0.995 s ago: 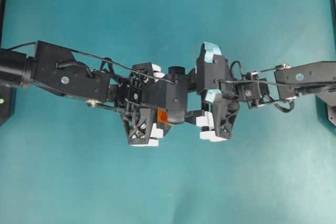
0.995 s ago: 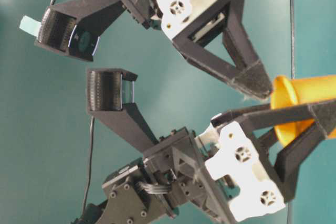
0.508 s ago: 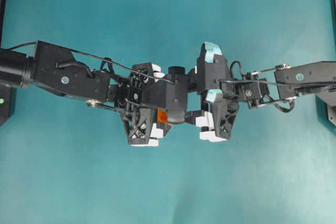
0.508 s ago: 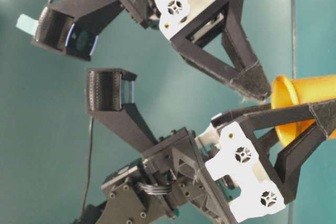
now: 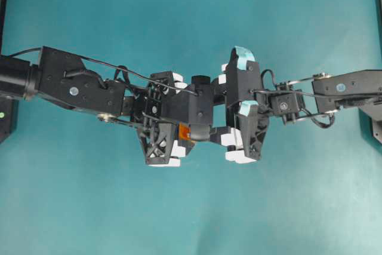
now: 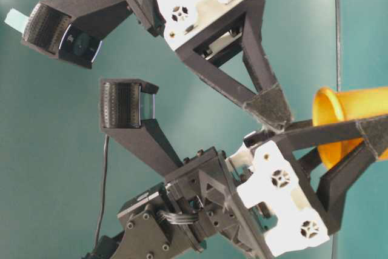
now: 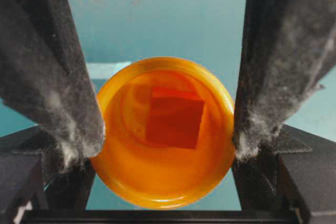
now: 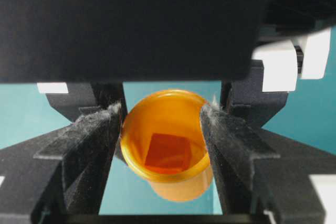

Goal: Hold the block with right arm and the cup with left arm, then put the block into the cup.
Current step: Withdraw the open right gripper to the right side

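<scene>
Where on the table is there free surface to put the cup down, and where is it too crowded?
Free teal table: the wide strip below both arms and the strip above them. Crowded: the middle band, where the left gripper grips the cup with the block inside, close to the open right gripper.

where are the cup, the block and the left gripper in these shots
cup (image 7: 157, 187), left wrist view, on the inner wall near its rim.
block (image 7: 176, 118), left wrist view, on its upper face, inside the cup.
left gripper (image 7: 167, 135), left wrist view, midway between the fingers pressing the cup's rim.
</scene>
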Tool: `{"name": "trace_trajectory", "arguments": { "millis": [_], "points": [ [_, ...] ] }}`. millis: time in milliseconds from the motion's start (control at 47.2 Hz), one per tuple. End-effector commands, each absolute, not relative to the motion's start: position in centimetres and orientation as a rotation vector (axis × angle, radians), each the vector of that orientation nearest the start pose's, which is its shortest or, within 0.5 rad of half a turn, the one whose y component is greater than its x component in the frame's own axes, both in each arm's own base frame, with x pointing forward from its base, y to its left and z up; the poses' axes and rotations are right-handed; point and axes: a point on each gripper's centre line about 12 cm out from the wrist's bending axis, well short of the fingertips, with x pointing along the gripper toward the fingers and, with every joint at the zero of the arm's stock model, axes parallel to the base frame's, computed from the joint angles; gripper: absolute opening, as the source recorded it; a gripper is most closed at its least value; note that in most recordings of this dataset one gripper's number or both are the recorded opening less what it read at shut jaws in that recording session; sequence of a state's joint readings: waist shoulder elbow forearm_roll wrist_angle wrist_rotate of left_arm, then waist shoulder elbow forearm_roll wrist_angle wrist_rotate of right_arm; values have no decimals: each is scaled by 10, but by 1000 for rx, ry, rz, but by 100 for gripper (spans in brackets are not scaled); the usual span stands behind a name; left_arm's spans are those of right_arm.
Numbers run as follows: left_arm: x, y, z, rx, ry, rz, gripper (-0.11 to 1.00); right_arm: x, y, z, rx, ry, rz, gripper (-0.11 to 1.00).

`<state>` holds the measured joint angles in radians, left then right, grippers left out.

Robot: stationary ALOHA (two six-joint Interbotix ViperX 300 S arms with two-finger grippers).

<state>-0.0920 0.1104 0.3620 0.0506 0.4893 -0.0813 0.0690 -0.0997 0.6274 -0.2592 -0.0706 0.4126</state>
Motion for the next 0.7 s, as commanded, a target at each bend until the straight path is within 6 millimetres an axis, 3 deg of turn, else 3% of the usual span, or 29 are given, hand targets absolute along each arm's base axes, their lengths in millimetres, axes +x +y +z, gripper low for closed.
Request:
{"name": "trace_trajectory", "arguments": {
  "millis": [0,381,678],
  "points": [
    [429,-36,198,23,924,-47,69,397,29,244,142,417,55,63],
    [429,-36,198,22,924,-46,69,387,29,243,143,423,54,63],
    [429,-36,198,22,924,-46,69,357,26,247,156,418,48,63]
  ]
}}
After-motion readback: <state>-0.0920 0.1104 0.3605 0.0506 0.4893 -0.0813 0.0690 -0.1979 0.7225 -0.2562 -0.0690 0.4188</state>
